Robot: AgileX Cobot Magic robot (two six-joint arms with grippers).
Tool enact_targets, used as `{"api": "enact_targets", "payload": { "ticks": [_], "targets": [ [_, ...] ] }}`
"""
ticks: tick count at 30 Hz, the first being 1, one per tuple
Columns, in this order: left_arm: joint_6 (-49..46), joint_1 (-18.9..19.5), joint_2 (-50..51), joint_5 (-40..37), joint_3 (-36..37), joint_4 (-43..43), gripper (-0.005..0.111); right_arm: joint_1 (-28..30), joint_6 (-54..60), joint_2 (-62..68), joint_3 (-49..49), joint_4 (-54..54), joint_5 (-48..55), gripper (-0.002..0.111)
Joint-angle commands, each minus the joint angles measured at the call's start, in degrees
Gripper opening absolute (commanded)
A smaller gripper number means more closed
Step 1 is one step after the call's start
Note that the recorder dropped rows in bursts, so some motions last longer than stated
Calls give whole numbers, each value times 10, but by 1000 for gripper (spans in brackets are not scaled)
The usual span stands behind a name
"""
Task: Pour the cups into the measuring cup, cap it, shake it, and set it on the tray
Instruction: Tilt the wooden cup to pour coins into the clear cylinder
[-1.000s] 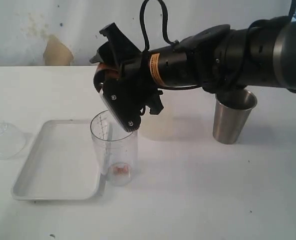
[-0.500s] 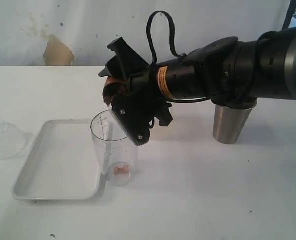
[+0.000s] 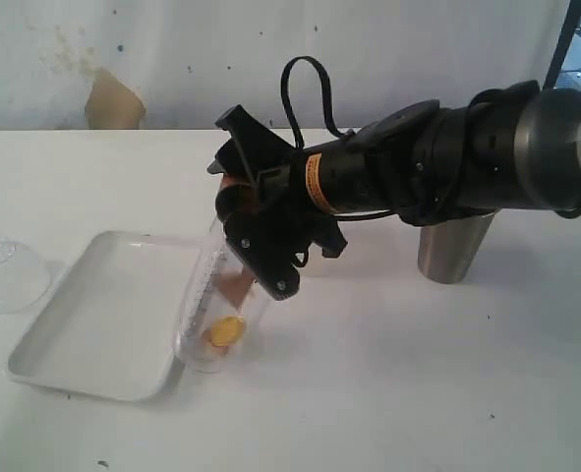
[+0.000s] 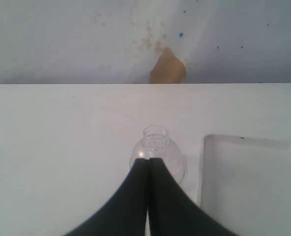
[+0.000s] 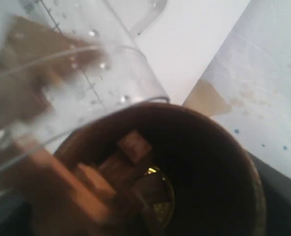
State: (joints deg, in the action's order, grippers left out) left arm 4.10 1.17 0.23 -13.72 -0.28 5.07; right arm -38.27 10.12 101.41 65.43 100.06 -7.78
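We show a matte white table (image 3: 418, 393) carrying a shallow white rectangular tray (image 3: 93, 324) with rounded corners and a raised rim. The black right arm (image 3: 447, 162) reaches in from the right, wrist rolled, passing before an upright tapered stainless-steel tumbler (image 3: 450, 254). At the tray's corner leans a clear graduated plastic measuring cup (image 3: 216, 300), directly beneath the right gripper (image 3: 253, 197), whose jaws clasp a small rounded shiny brown cup (image 3: 229, 197) tipped towards it. A clear domed lid (image 4: 157, 142) lies near the tightly closed left gripper (image 4: 147, 167). We note brown cubes (image 5: 133, 145) in the brown cup and an orange piece (image 3: 226, 331) in the measuring cup.
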Motion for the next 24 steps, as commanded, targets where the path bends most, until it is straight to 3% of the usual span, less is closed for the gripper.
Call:
{"api": "enact_targets", "payload": {
  "ticks": [1,10,24],
  "targets": [
    [1,-2,-2,2,3,-4,0,0,30,-2,-2,-1,-12,0],
    [1,-2,-2,2,3,-4,0,-7,51,-20,-2,-1,-28,0],
    [1,-2,-2,2,3,-4,0,-72,27,-25,-1,-1,-28,0]
  ]
}}
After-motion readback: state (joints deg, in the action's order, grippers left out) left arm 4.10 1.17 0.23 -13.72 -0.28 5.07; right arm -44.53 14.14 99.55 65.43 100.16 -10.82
